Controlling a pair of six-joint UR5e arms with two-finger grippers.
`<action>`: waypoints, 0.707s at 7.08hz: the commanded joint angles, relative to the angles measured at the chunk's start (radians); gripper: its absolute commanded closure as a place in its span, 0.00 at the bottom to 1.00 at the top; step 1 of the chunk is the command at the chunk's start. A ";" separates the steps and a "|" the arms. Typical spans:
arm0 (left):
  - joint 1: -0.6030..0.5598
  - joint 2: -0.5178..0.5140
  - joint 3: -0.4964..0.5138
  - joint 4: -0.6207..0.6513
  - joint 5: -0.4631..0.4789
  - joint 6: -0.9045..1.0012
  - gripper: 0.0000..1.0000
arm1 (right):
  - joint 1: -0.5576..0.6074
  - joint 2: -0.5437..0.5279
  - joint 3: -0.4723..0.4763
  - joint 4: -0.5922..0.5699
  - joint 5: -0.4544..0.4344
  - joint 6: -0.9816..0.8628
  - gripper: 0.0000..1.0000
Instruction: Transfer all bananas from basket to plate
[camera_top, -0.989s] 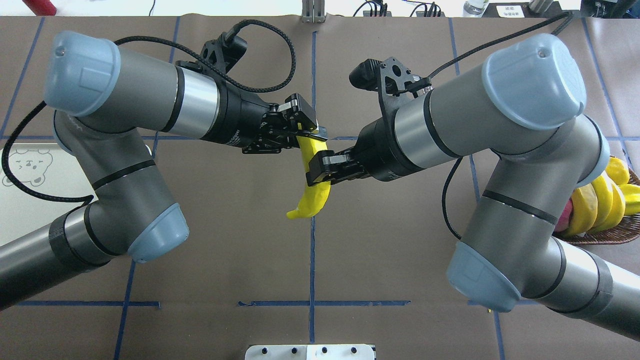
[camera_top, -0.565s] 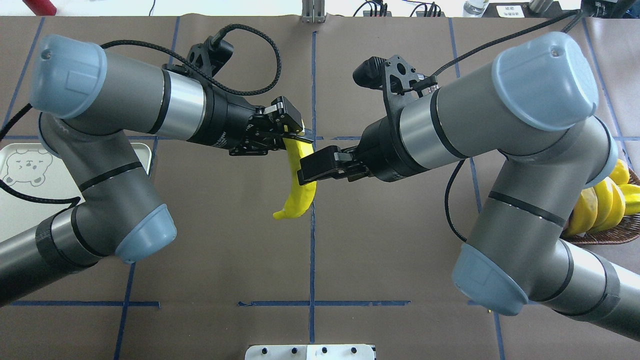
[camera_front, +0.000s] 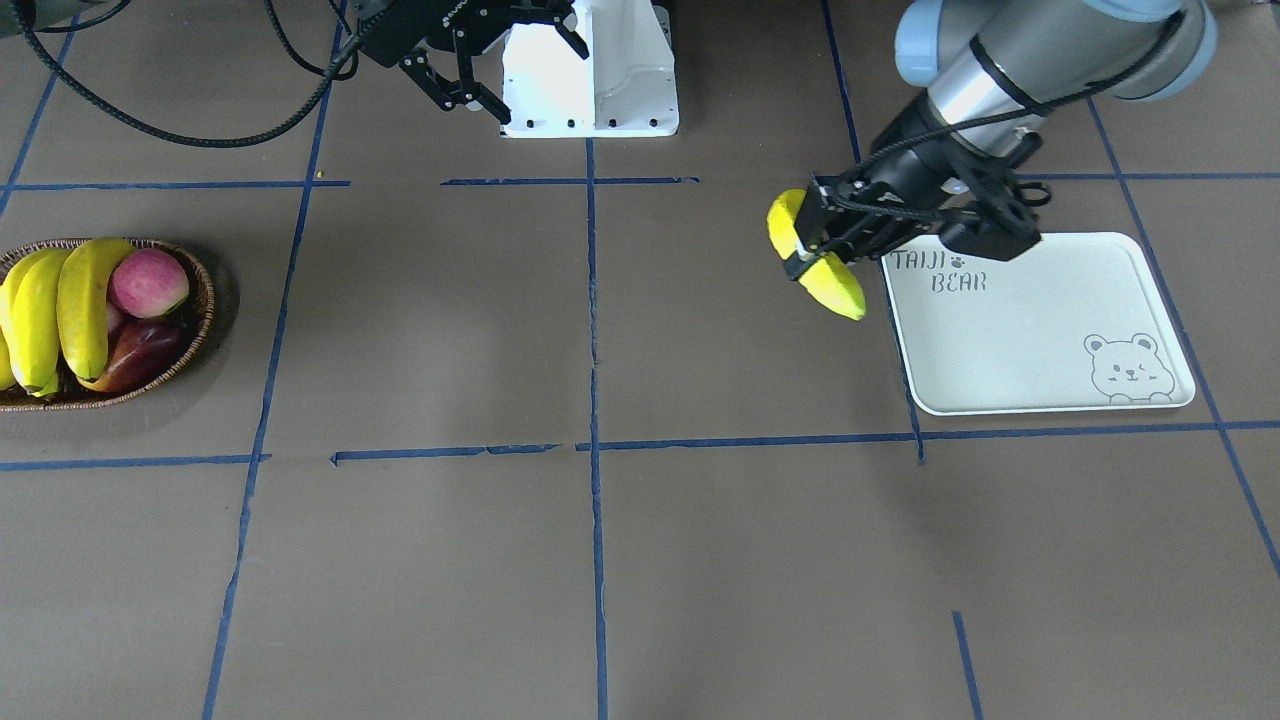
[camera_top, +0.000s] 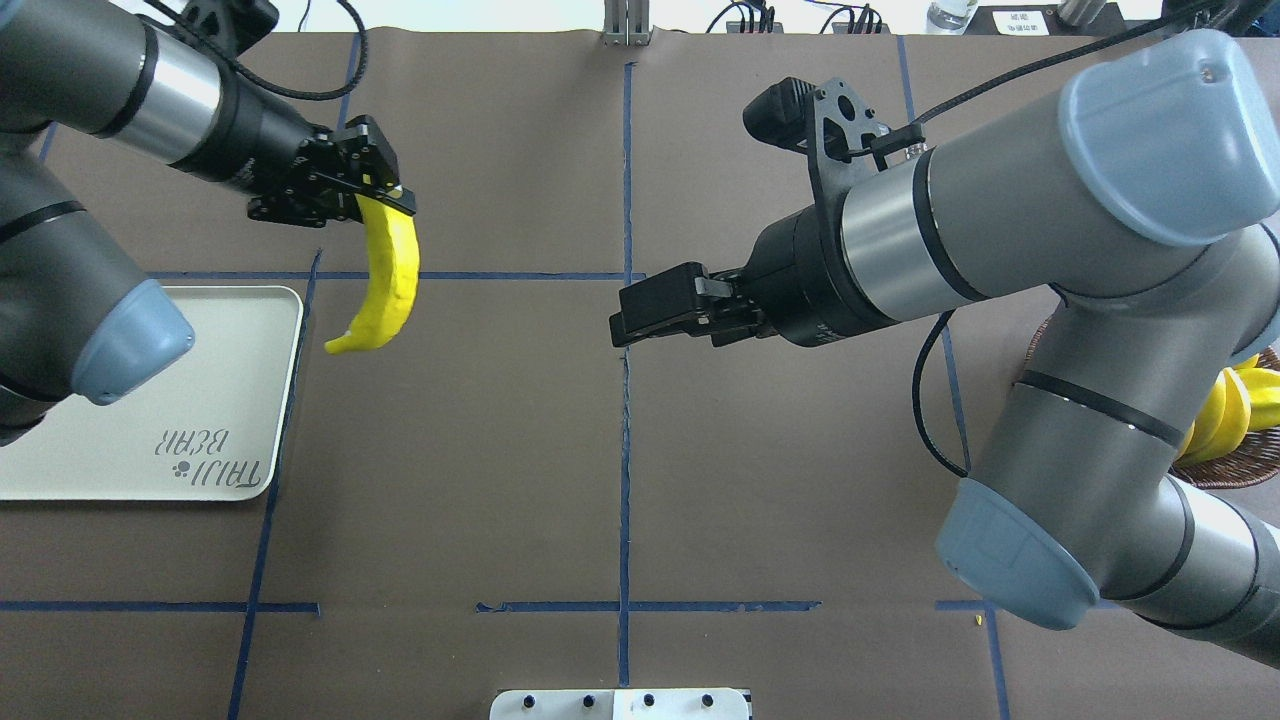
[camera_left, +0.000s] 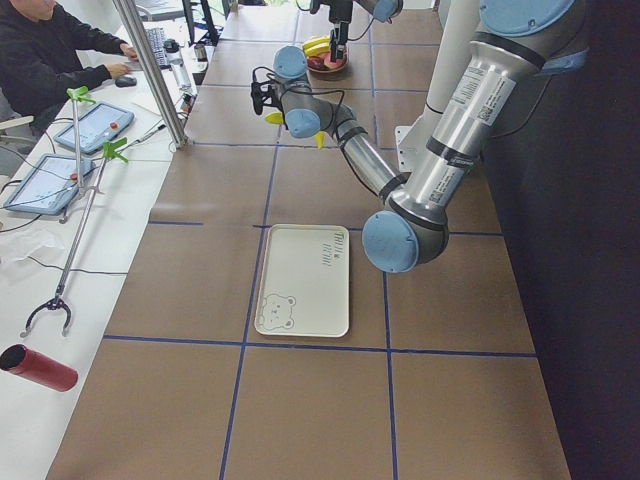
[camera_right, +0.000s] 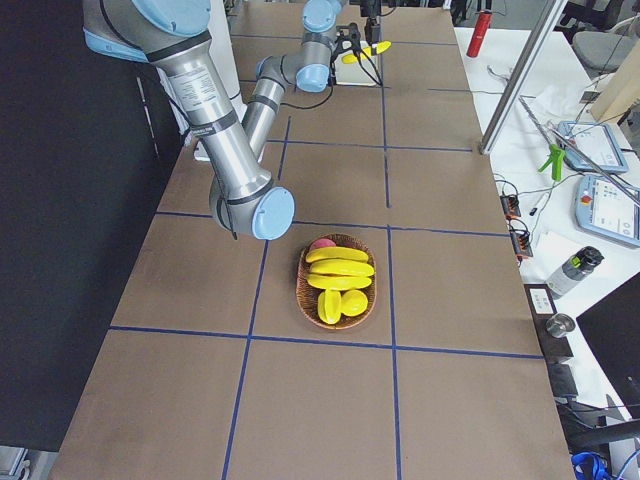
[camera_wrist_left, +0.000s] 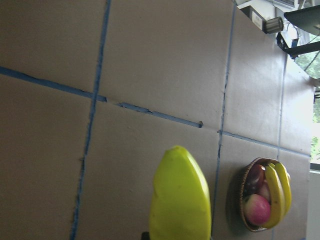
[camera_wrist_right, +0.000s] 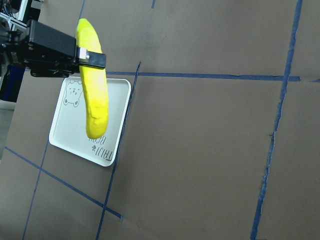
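My left gripper is shut on the upper end of a long yellow banana, which hangs in the air just beyond the plate's right edge. The front-facing view shows that banana beside the TAIJI BEAR corner of the plate. My right gripper is open and holds nothing, near the table's middle. Far right, the wicker basket holds more bananas; in the overhead view the right arm covers most of the basket.
Red apples and shorter yellow fruits share the basket. The white robot base sits at the robot's edge of the table. A seated person is at the side bench. Blue tape lines grid the brown table.
The right gripper let go of the banana and stayed near the centre. The left gripper carried the banana leftward, up to the plate's edge.
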 joint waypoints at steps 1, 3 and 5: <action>-0.081 0.185 0.017 0.053 0.004 0.097 1.00 | 0.020 -0.057 0.035 0.000 -0.001 0.005 0.00; -0.135 0.353 0.025 0.054 0.031 0.229 1.00 | 0.050 -0.108 0.049 0.000 -0.002 0.006 0.00; -0.143 0.475 0.084 0.051 0.076 0.429 1.00 | 0.052 -0.123 0.049 -0.002 -0.028 0.006 0.00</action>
